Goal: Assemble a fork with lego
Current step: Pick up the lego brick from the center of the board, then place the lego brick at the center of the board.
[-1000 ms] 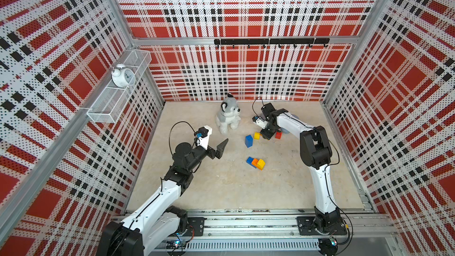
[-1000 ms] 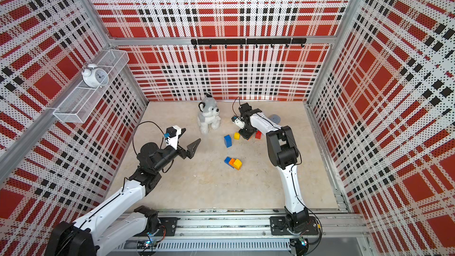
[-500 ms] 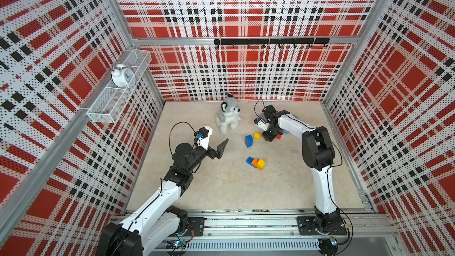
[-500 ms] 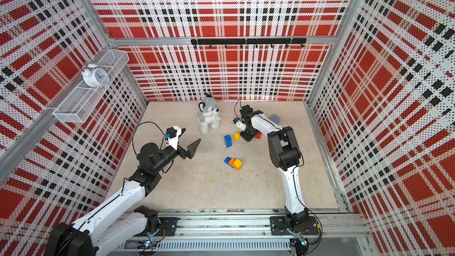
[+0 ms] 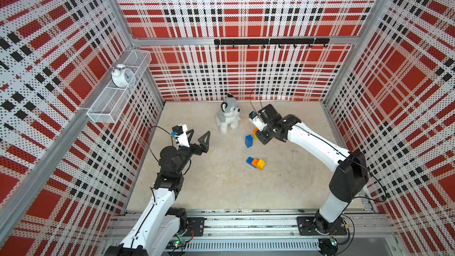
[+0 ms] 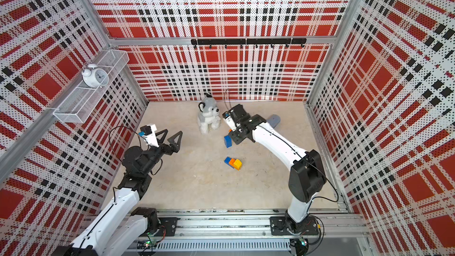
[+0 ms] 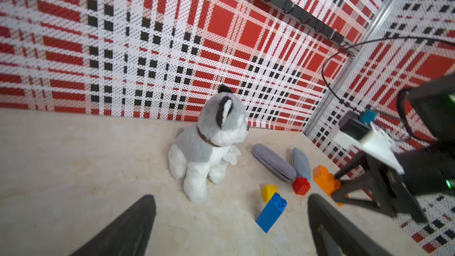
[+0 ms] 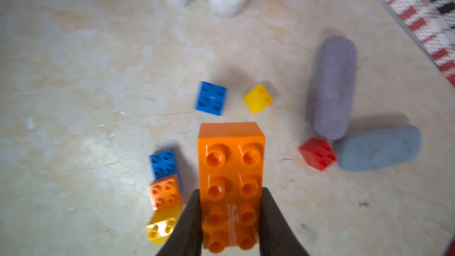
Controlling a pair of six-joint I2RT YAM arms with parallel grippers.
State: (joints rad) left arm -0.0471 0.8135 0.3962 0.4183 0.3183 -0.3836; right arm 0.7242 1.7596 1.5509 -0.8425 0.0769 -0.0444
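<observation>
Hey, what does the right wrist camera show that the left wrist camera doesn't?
Right wrist only: the joined stack of blue, orange and yellow bricks. Left wrist only: the dog's head, the hook rail and the open left gripper. Both: the orange brick in the right gripper, the loose blue brick, yellow brick, red brick and two cases.
</observation>
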